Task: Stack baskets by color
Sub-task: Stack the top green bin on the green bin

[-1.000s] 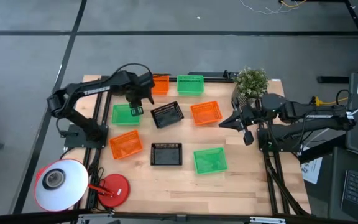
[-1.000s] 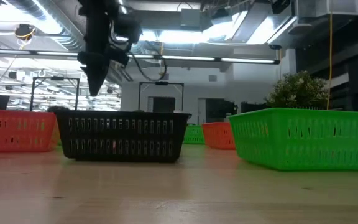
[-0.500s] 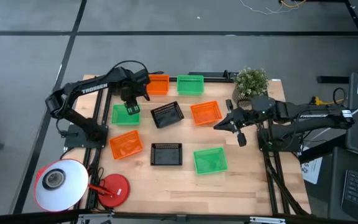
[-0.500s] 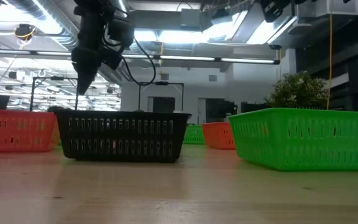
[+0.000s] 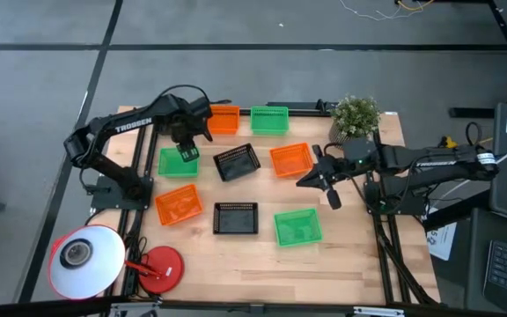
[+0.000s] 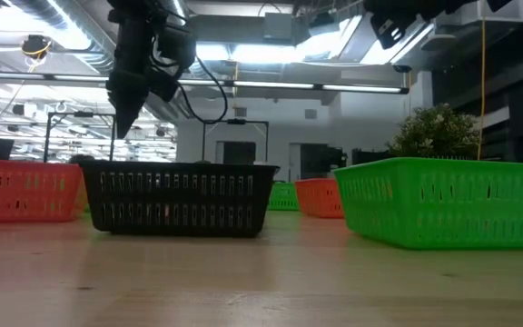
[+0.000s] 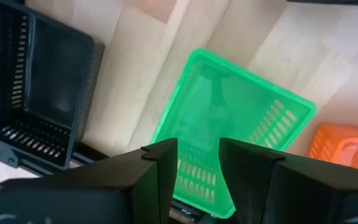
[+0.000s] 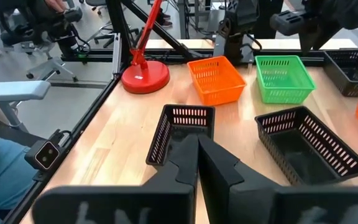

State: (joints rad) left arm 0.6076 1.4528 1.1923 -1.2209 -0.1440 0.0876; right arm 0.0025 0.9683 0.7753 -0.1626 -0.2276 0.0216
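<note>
Baskets lie singly on the wooden table: orange ones (image 5: 224,120) (image 5: 291,159) (image 5: 178,204), green ones (image 5: 269,120) (image 5: 176,164) (image 5: 297,226), and black ones (image 5: 237,162) (image 5: 236,217). A third black basket (image 7: 36,81) shows in the left wrist view. My left gripper (image 5: 187,153) hangs open, pointing down, above the left green basket (image 7: 229,118) and clear of it. My right gripper (image 5: 303,181) is shut and holds nothing. It hovers over the table's right half, between the middle orange basket and the near green one, pointing toward the table's left.
A potted plant (image 5: 356,114) stands at the far right corner. A red lamp base (image 5: 158,267) and its white head (image 5: 84,260) sit at the near left corner. Bare wood lies along the near edge (image 5: 262,264).
My right gripper has moved toward the table's left and sunk a little, staying shut. My left gripper has rolled slightly above the green basket and stayed open. No basket has moved.
</note>
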